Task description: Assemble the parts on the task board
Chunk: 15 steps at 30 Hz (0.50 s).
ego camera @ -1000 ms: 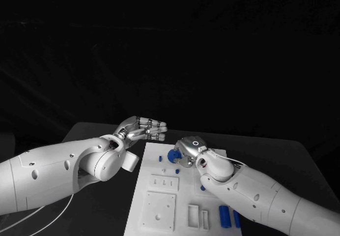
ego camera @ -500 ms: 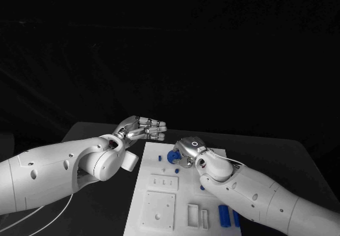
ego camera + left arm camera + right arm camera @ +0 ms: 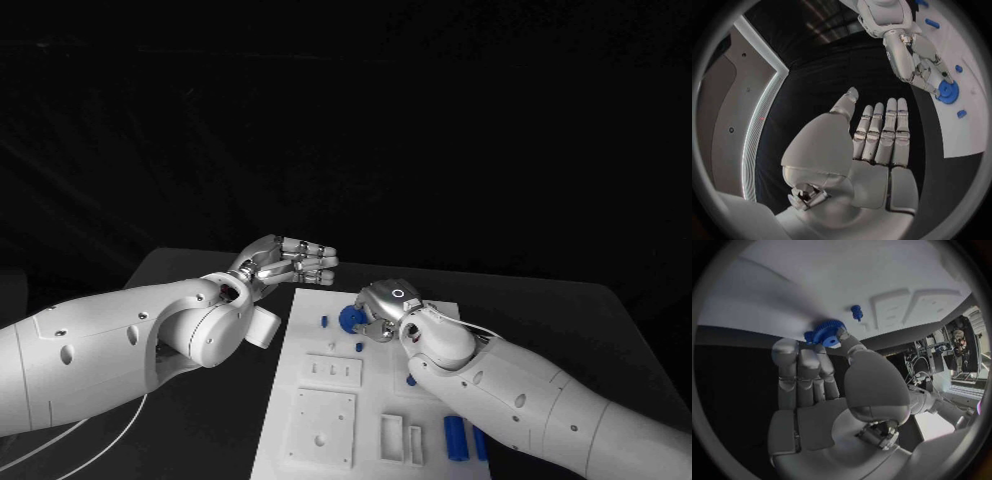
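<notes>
Right hand is pinching a blue gear against the task board, a small blue peg lying just beyond its fingertips. Left hand is hovering nearby, fingers nearly straight and empty; the right arm is hiding part of the board.

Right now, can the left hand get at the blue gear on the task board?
Probably not. The right hand already holds the blue gear, its fingers around it, while the left hand hovers beside the task board.

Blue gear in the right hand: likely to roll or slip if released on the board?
Blue gear looks rigid and light, probably moulded plastic. The right hand pinches it at the fingertips; toothed rim should aid grip. Dropped on edge onto the task board, the round disc could roll; flat, probably stays.
</notes>
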Each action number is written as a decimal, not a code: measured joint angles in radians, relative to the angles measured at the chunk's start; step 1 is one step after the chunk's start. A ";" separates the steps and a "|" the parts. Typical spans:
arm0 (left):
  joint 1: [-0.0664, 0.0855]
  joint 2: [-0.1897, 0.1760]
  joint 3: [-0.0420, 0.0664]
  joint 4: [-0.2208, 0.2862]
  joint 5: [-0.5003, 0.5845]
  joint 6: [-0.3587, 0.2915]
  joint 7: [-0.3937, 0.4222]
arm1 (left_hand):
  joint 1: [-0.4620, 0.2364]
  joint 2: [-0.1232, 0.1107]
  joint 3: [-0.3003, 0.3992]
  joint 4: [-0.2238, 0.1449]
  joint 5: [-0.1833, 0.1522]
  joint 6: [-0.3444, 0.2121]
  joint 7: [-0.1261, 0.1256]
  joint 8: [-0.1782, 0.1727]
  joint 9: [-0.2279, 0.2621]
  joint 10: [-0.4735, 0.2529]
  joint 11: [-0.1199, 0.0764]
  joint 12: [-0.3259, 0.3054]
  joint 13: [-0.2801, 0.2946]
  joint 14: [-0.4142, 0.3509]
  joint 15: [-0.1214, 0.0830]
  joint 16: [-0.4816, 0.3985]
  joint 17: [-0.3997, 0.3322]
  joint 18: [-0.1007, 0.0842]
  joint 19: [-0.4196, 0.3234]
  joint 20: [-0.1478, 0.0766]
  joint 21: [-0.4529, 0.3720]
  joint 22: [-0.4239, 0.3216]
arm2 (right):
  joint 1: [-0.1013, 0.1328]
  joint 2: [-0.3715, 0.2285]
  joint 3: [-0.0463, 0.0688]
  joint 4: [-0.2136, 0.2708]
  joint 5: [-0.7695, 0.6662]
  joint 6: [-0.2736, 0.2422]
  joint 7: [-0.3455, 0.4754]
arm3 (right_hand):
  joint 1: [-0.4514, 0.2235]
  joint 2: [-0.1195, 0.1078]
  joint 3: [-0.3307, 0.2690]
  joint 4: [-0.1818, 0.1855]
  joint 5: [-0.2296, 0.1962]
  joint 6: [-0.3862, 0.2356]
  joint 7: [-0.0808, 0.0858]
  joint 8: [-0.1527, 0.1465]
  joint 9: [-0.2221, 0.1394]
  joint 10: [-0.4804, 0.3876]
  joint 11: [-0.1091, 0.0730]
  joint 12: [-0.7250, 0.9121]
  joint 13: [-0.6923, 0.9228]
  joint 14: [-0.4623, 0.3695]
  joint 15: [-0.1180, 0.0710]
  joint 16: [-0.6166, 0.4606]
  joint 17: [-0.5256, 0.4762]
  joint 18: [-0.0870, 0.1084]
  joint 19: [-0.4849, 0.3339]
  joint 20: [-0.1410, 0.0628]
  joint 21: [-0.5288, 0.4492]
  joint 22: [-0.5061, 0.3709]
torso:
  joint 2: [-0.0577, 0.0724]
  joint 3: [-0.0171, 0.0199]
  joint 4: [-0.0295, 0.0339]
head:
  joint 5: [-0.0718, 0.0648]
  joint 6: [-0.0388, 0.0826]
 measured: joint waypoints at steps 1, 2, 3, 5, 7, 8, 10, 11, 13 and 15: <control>0.000 0.000 0.000 0.000 0.000 0.000 0.000 | 0.000 0.000 0.000 0.000 0.000 -0.003 0.003 0.000 0.000 0.000 0.000 0.000 0.000 0.000 0.000 0.000 0.000 0.000 0.000 0.000 0.000 0.000 | 0.000 0.000 0.000 -0.001 0.001 0.000 0.000 | -0.002 -0.002 -0.003 0.004 0.000 -0.010 0.000 0.000 0.001 -0.004 0.004 -0.004 -0.002 0.000 0.000 0.000 0.000 0.000 0.000 0.000 0.000 0.001 | 0.000 0.0000 0.0000 | 0.000 0.000; 0.000 0.000 0.000 0.000 0.000 0.000 0.000 | 0.000 0.000 0.000 0.000 0.000 -0.003 0.003 0.000 0.000 0.000 0.000 0.000 0.000 0.000 0.000 0.000 0.000 0.000 0.000 0.000 0.000 0.000 | -0.001 0.000 0.000 -0.002 0.001 0.000 0.000 | -0.004 -0.004 -0.006 0.006 0.000 -0.015 0.001 0.001 0.001 -0.004 0.004 -0.004 -0.003 0.000 0.000 0.000 0.000 0.000 0.000 0.000 0.000 0.001 | 0.000 -0.0001 0.0000 | -0.001 0.000; 0.000 0.000 0.000 0.000 0.000 0.000 0.000 | 0.000 0.000 0.000 0.000 0.000 -0.003 0.003 0.000 0.000 0.000 0.000 0.000 0.000 0.000 0.000 0.000 0.000 0.000 0.000 0.000 0.000 0.000 | -0.001 0.000 -0.001 -0.004 0.002 0.000 0.000 | -0.005 -0.009 -0.010 0.010 0.000 -0.028 0.002 0.002 0.001 -0.007 0.007 -0.006 -0.005 0.000 0.000 0.000 0.000 0.000 0.000 0.000 -0.002 0.001 | 0.000 -0.0001 0.0000 | -0.001 0.000; 0.000 0.000 0.000 0.000 0.000 0.000 -0.001 | 0.000 0.000 0.000 0.000 0.000 -0.003 0.003 0.000 0.000 0.000 0.000 0.000 0.000 0.000 0.000 0.000 0.000 0.000 0.000 0.000 0.000 0.000 | -0.003 0.000 -0.001 -0.005 0.005 0.000 0.000 | -0.007 -0.014 -0.033 0.020 -0.013 -0.067 0.010 0.003 0.001 -0.017 0.009 -0.015 -0.012 0.000 0.000 0.000 0.001 0.000 0.000 0.000 -0.004 0.001 | 0.000 -0.0002 -0.0001 | -0.001 0.001; 0.000 0.000 0.000 0.000 0.000 0.000 -0.001 | 0.000 0.000 0.000 0.000 0.000 -0.003 0.003 0.000 0.000 0.000 0.000 0.000 0.000 -0.004 0.004 0.000 0.000 0.000 0.000 0.000 0.000 0.000 | -0.003 0.000 -0.002 -0.007 0.008 0.000 0.001 | -0.009 -0.017 -0.053 0.035 -0.024 -0.099 0.013 0.003 -0.001 -0.020 0.009 -0.015 -0.015 0.000 0.000 0.000 0.003 0.000 0.000 0.000 -0.004 0.003 | 0.000 -0.0003 -0.0001 | -0.002 0.001; 0.000 -0.001 0.000 0.001 0.000 0.000 -0.001 | 0.000 0.000 0.000 0.000 0.000 -0.003 0.003 0.000 0.000 0.000 0.000 0.000 0.000 -0.004 0.004 0.000 0.000 0.000 0.000 0.000 0.000 0.000 | -0.003 0.001 -0.002 -0.008 0.010 0.000 0.001 | -0.015 -0.023 -0.063 0.045 -0.023 -0.116 0.013 0.003 -0.001 -0.020 0.008 -0.015 -0.016 0.000 0.000 0.000 0.005 0.000 0.000 0.000 -0.004 0.005 | 0.000 -0.0004 0.0000 | -0.003 0.001; 0.000 -0.001 0.000 0.001 0.000 0.000 -0.001 | 0.000 0.000 0.000 0.000 0.000 -0.006 0.006 0.000 0.000 -0.007 0.000 0.000 0.000 -0.004 0.004 0.000 0.000 0.000 0.000 0.000 0.000 0.000 | -0.003 0.001 -0.002 -0.010 0.013 0.000 0.003 | -0.025 -0.032 -0.081 0.064 -0.021 -0.124 0.010 0.003 -0.002 -0.024 0.005 -0.015 -0.016 0.000 0.000 0.000 0.009 0.000 0.000 0.000 -0.004 0.007 | 0.000 -0.0006 0.0000 | -0.003 0.001; 0.000 -0.001 0.000 0.001 0.000 0.000 -0.001 | 0.000 0.000 0.000 0.000 0.000 -0.006 0.006 0.000 0.000 -0.007 0.000 0.000 0.000 -0.004 0.004 0.000 0.000 0.000 0.000 0.000 0.000 0.000 | -0.003 0.001 -0.002 -0.011 0.015 0.001 0.004 | -0.043 -0.032 -0.088 0.082 -0.008 -0.128 0.007 0.003 -0.002 -0.024 0.004 -0.015 -0.016 0.000 0.000 0.000 0.012 0.000 0.000 0.000 -0.004 0.009 | 0.000 -0.0005 0.0003 | -0.003 0.002; 0.000 -0.001 0.000 0.001 0.000 0.000 -0.001 | 0.000 0.000 0.000 0.000 0.000 -0.006 0.006 0.000 0.000 -0.007 0.000 0.000 0.000 -0.004 0.004 0.000 0.000 0.000 0.000 0.000 0.000 0.000 | -0.004 0.001 -0.002 -0.014 0.020 0.005 0.005 | -0.071 -0.035 -0.085 0.112 0.005 -0.132 0.008 0.003 -0.002 -0.025 0.004 -0.015 -0.016 0.000 0.000 0.000 0.016 0.000 0.000 0.000 -0.004 0.012 | 0.000 -0.0009 0.0006 | -0.004 0.002; 0.000 -0.002 0.000 0.001 0.000 0.000 -0.001 | 0.000 0.000 0.000 0.000 0.000 -0.006 0.006 0.000 0.000 -0.007 0.000 0.000 0.000 -0.004 0.004 0.000 0.000 0.000 0.003 0.003 0.000 0.000 | -0.004 0.002 -0.002 -0.016 0.026 0.010 0.008 | -0.104 -0.033 -0.096 0.146 0.024 -0.151 0.008 0.003 -0.002 -0.025 0.004 -0.015 -0.016 0.000 0.000 0.000 0.020 0.000 0.000 0.000 -0.004 0.015 | 0.000 -0.0010 0.0009 | -0.005 0.001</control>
